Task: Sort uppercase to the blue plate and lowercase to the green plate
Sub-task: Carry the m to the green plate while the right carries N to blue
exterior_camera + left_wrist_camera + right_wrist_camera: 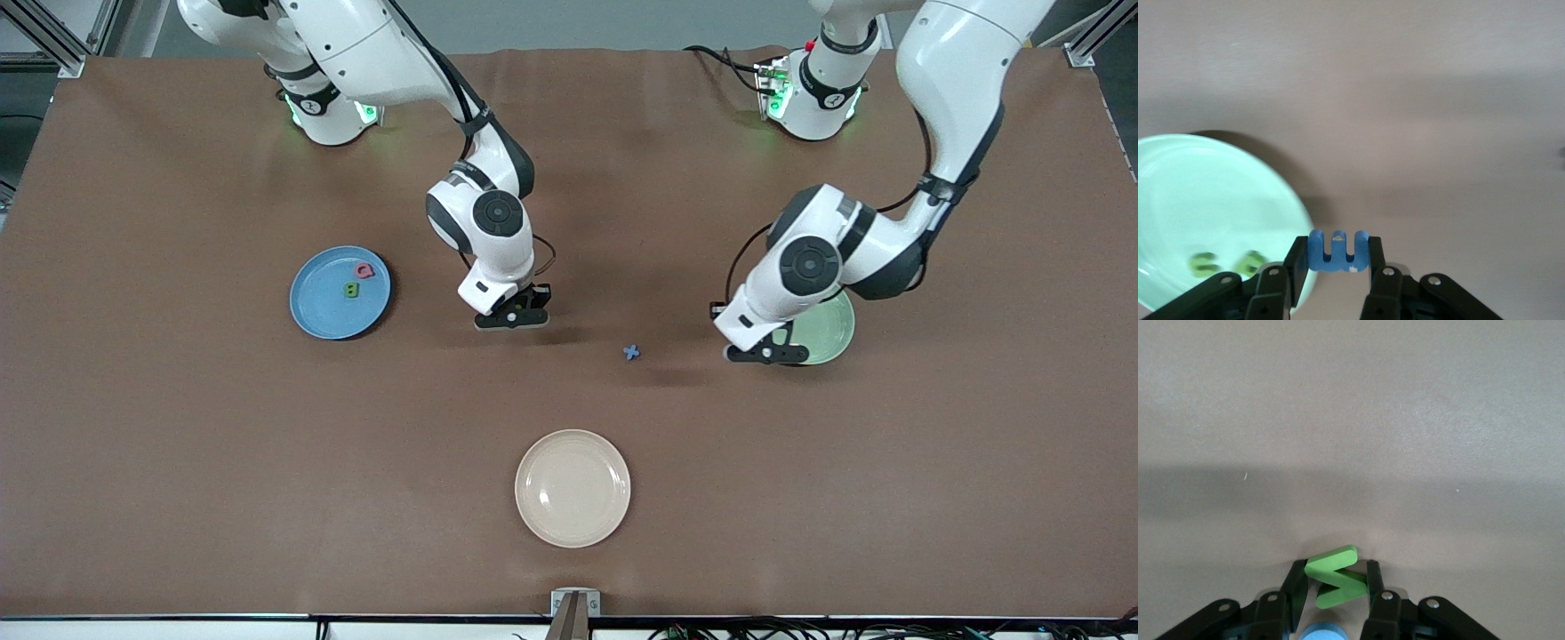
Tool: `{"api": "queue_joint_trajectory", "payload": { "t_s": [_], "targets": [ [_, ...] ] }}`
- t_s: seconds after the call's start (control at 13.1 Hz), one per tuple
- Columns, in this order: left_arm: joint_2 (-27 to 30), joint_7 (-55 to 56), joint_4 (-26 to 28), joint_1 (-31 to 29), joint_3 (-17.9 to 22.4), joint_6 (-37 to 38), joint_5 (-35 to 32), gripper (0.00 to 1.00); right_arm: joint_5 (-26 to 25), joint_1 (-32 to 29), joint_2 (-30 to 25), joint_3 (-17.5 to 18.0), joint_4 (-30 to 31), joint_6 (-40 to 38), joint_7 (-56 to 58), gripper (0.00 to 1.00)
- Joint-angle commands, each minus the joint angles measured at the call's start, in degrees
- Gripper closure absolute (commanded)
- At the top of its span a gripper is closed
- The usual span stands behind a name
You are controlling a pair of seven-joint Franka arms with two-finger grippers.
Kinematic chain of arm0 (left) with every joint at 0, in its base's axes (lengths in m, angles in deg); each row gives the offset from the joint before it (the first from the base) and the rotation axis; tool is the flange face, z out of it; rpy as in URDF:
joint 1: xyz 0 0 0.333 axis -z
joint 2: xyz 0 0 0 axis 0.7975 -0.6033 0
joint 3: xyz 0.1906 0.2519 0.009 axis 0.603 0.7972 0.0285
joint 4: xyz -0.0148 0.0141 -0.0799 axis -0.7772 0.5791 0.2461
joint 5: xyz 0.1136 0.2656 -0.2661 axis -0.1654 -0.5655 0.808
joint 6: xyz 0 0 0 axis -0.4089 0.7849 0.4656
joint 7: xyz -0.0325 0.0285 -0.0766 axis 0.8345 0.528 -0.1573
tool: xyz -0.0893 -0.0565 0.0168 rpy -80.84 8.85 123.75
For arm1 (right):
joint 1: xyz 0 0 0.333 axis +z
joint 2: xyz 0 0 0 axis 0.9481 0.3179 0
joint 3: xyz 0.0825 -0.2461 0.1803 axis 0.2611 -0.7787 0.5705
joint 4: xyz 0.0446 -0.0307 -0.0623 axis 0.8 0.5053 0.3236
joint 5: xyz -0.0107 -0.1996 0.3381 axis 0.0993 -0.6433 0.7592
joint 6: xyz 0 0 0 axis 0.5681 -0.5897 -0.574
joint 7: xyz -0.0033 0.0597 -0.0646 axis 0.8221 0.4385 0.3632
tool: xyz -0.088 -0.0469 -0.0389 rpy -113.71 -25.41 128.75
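on the brown table: three plates and a few small foam letters, both arms reaching down.
blue plate (pixel 320 307): toward the right arm's end; a red q (pixel 364 269) and a green b (pixel 352 290) lie in it, close together.
green plate (pixel 831 331): toward the left arm's end, partly under the left arm; in the left wrist view two green letters (pixel 1228 264) lie in it, blurred.
cream plate (pixel 573 488): nearest the front camera, between the two arms.
blue x (pixel 631 353): flat on the table between the two grippers, apart from every plate.
left gripper (pixel 1337 257): at the green plate's rim, fingers pressed on a blue three-pronged letter (pixel 1337 251), prongs pointing away from the wrist.
right gripper (pixel 1335 581): low over bare table between the blue plate and the blue x, fingers closed in against a green n (pixel 1335 577) tilted between them; a blue letter (pixel 1321 631) shows just under the fingers, mostly hidden.
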Motion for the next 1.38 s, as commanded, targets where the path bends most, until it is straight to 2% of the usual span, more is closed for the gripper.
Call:
{"api": "queue_joint_trajectory", "payload": {
  "t_s": [0.0, 0.15, 0.31, 0.69, 0.92, 1.07, 1.22, 1.3],
  "targets": [
    [2.53, -2.40, 6.48, -6.68, -2.24, -4.82, -5.32, 0.97, -1.05, -1.09, 0.16, 0.02, 0.44, -0.45, -0.89, 1.00],
    [2.53, -6.25, 9.20, -10.20, -2.24, -7.55, -6.31, 0.97, -1.05, -2.32, -0.71, 0.02, 0.52, -2.02, 0.23, 1.00],
    [2.45, -9.17, 11.06, -12.58, -2.24, -9.40, -7.10, 0.97, -1.05, -4.51, -3.69, 0.02, 0.44, -9.47, 3.55, 1.00],
    [0.96, -9.53, 11.41, -13.03, -2.16, -10.28, -8.76, 0.94, -1.05, -9.87, -9.32, 0.02, 0.61, -19.94, 11.21, 1.00],
    [-0.36, -8.65, 11.41, -13.12, -2.16, -11.34, -10.35, 0.92, -1.48, -13.04, -12.05, -0.24, 0.79, -32.12, 14.64, 1.00],
    [-1.07, -8.47, 11.33, -13.12, -2.16, -11.51, -10.62, 0.92, -5.34, -15.23, -12.06, -1.55, 0.79, -42.59, 14.31, 1.00],
    [-1.33, -8.47, 11.33, -13.12, -2.16, -11.51, -10.71, 0.90, -6.58, -19.09, -11.88, -1.91, 2.01, -49.37, 14.48, 1.00],
    [-1.42, -8.47, 11.33, -13.12, -2.16, -11.51, -10.79, 0.88, -6.85, -20.59, -11.97, -1.83, 2.89, -50.80, 14.13, 0.95]
  ]
}}
